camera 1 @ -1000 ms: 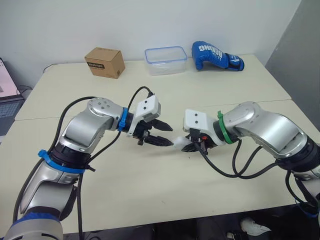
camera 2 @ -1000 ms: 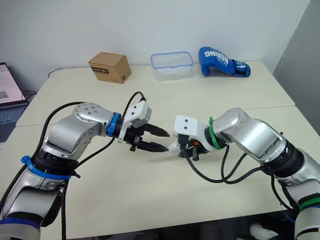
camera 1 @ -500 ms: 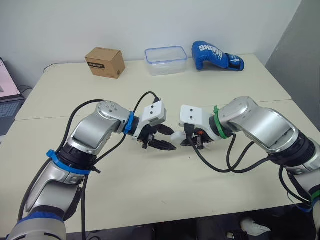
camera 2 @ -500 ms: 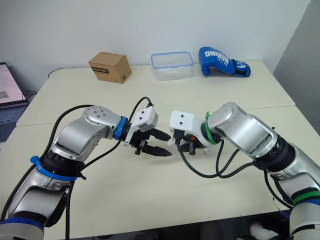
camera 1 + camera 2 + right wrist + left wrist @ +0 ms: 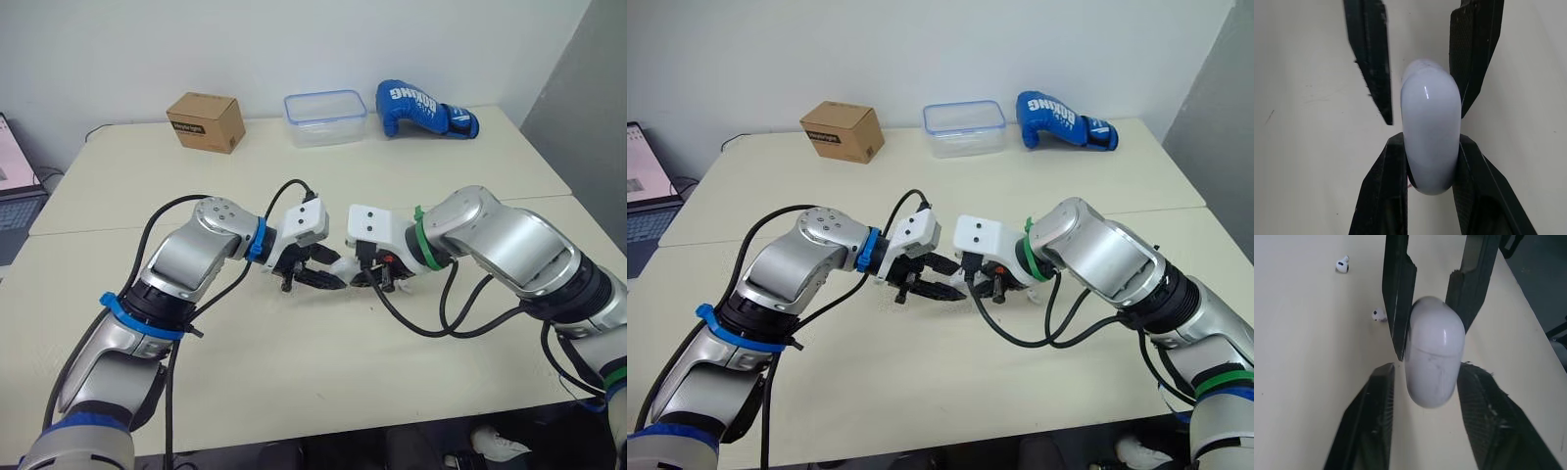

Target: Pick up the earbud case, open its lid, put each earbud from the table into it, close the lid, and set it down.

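Left eye view: the right gripper (image 5: 368,278) holds the case (image 5: 344,266) low over the table (image 5: 294,362), offered to the left gripper (image 5: 329,276).

Left wrist view: the left fingers (image 5: 1371,426) gape on either side of the case, not touching it, about to take it over. 2 earbuds (image 5: 1378,314) lie on the table.

Right wrist view: the right fingers (image 5: 1386,191) pinch the case firmly.

The earbud case (image 5: 1435,357) sits between the fingers of the right gripper (image 5: 1430,142), flanked by those of the left gripper (image 5: 958,278). Beyond the left tips, on the table (image 5: 294,372), lie an earbud (image 5: 1378,314) and, farther, a second earbud (image 5: 1342,264).
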`<move>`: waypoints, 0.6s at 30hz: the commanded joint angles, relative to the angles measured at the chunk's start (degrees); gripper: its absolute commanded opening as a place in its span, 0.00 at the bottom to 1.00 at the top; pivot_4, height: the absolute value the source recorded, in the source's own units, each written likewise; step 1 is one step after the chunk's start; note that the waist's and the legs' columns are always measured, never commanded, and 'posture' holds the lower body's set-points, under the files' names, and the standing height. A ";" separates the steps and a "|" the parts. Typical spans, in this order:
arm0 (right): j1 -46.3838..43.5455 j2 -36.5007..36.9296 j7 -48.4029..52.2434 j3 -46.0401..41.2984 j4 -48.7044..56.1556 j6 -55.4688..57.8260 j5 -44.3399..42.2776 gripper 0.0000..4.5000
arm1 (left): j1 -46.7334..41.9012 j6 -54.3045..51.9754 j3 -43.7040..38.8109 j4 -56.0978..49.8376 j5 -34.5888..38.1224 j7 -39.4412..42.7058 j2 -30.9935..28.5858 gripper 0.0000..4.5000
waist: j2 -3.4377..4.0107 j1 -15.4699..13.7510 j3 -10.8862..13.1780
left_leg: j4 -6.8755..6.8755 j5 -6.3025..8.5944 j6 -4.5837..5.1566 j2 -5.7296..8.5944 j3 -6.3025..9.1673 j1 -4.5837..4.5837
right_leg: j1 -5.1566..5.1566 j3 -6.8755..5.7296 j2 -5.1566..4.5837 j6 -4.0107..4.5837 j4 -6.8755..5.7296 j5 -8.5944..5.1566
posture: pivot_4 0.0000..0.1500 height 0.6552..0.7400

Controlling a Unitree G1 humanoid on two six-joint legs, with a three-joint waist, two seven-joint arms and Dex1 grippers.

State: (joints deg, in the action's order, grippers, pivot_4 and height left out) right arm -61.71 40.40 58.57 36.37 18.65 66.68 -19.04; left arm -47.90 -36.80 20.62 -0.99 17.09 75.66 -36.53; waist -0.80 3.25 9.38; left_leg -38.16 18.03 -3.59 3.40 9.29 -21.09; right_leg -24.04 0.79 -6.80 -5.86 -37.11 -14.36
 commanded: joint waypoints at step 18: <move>-0.47 0.45 0.11 -0.14 1.74 0.47 0.49 0.18 | -1.84 -1.02 -1.72 -1.81 1.28 1.74 -0.15 0.17 | 0.00 0.01 0.00 | 0.00 0.00 0.00 0.00 0.00 -0.02 | -0.02 0.00 0.00 0.00 -0.02 0.00 | 1.00 0.89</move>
State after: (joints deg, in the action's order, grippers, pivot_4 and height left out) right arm -61.70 40.64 58.68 36.75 18.74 67.35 -19.01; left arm -48.06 -37.35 20.60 -0.88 16.90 76.73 -36.38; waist -0.80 3.26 9.38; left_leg -38.16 18.03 -3.59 3.40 9.29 -21.11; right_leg -24.06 0.79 -6.80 -5.86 -37.13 -14.35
